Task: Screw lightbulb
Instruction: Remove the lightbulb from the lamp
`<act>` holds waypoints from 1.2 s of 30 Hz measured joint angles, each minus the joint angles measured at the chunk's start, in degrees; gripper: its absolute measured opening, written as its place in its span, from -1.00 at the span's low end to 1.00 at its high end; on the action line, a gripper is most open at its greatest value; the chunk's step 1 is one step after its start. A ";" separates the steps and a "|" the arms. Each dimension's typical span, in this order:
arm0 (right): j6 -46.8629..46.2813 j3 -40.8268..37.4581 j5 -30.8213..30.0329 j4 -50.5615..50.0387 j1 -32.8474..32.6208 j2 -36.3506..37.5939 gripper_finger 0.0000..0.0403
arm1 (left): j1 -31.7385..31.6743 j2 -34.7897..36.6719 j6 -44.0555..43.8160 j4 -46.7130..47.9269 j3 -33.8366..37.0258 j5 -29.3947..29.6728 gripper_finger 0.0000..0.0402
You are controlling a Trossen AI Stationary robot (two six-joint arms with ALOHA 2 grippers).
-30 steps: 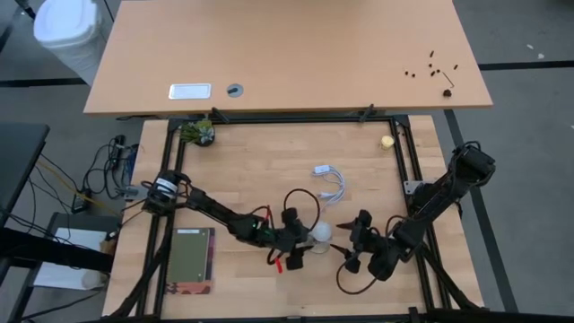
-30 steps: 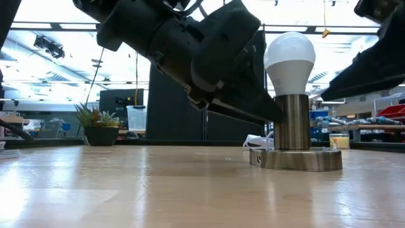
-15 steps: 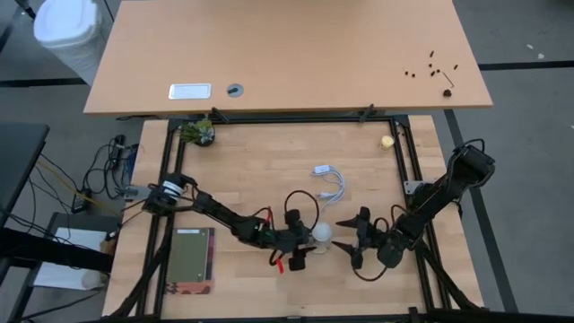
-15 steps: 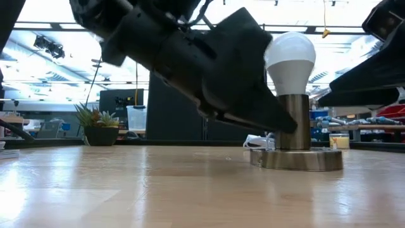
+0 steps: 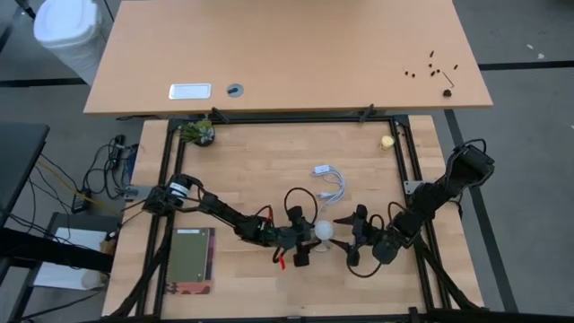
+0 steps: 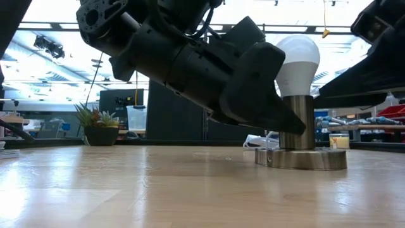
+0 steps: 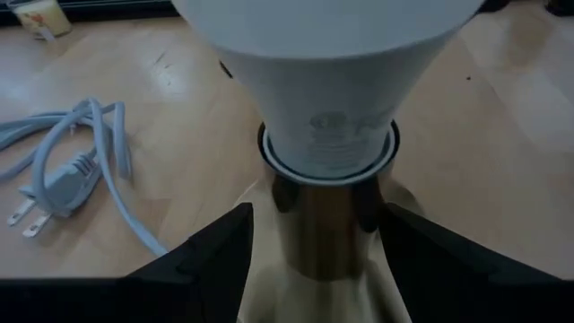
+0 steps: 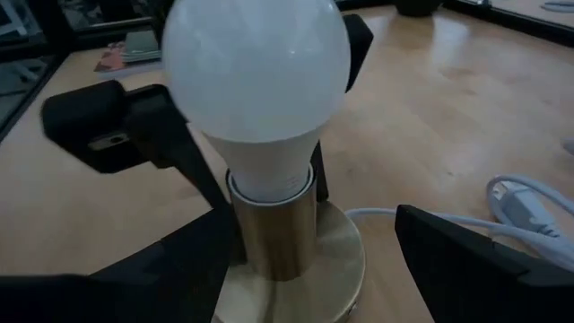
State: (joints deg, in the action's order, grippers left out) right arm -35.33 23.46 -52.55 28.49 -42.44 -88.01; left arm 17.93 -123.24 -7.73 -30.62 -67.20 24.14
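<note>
The white lightbulb stands upright in a brass socket on a round brass base, near the middle of the table. My left gripper comes in from the table's left, slanting down. It is open, with a finger on either side of the socket stem just under the bulb. My right gripper faces it from the right, open, its fingers wide of the socket below the bulb. My left gripper has one finger right at the edge of the socket stem, below the bulb's neck. The other finger shows a narrow gap. I cannot tell whether the near finger touches the stem.
A white cord with a plug lies just beyond the lamp. A flat greenish book lies near the left edge, a potted plant stands at the far left corner, and a small yellowish candle in a glass jar sits at the far right. A second tabletop lies beyond.
My left gripper has sunk and tipped further down, closing in on the socket stem. My right gripper has moved toward the lamp from the right and tipped down. The lamp with the bulb has shifted a little toward the table's right edge, still upright.
</note>
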 joint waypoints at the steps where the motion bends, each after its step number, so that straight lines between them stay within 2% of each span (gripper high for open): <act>1: 0.00 0.00 0.06 -0.05 0.48 0.00 0.57 | -0.10 0.00 0.04 -0.10 0.00 0.02 0.22; 6: 0.21 0.00 2.28 -0.51 2.67 0.00 0.55 | -0.54 0.00 0.22 -0.76 0.00 -0.02 0.22; 10: 1.72 0.01 4.32 1.62 2.98 0.00 0.55 | -1.06 0.00 0.56 -2.47 0.00 -2.60 0.22; 22: 2.20 0.02 5.29 1.00 3.03 0.00 0.52 | -1.71 0.02 3.02 -2.66 0.00 -3.72 0.22; 27: 2.07 0.02 7.62 2.91 2.37 0.00 0.52 | -1.55 0.04 3.02 -2.68 0.00 -3.72 0.13; 36: 3.12 1.65 5.73 3.01 1.52 0.00 0.48 | -2.99 0.07 1.68 -2.83 0.00 -3.76 -0.02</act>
State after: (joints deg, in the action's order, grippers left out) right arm -32.21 25.11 -46.83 31.50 -40.93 -88.01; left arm 14.94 -123.17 -6.05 -33.45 -67.20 20.38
